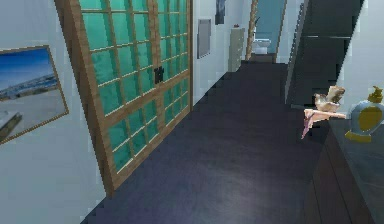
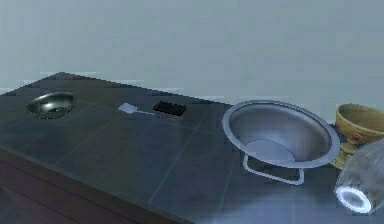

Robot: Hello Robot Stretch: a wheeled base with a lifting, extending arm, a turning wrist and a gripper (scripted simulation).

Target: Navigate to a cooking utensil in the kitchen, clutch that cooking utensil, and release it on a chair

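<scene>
- Forward view: a corridor with a dark floor (image 1: 220,150) runs ahead. A wooden door (image 1: 135,75) with green glass panes stands along the forward view's left, with a framed picture (image 1: 28,88) on the wall beside it.
- Forward view, right edge: the corner of a dark worktop (image 1: 348,185) carries a pale pink figurine (image 1: 322,110) and a blue and yellow vase (image 1: 366,112) just beside it. A tall dark cabinet (image 1: 322,50) stands behind them.
- Arm side view: the same worktop spreads across the picture. A small round bowl (image 2: 48,103) lies at its left end.
- Arm side view, task object: a cooking utensil (image 2: 136,110) with a pale flat head and a thin handle lies flat on the worktop, left of the middle and toward the far edge. Its long axis runs across the picture, head to the left. The handle points at a dark block (image 2: 168,107); whether the two touch cannot be told.
- Arm side view, right half: a large metal basin (image 2: 278,135) with a wire loop, then a gold goblet (image 2: 360,125) and a glass (image 2: 362,188).
- Tool: its state cannot be told.
- Judgement: the utensil lies left of the line along which the arm would extend, so the base likely must shift toward that side before any reach.
</scene>
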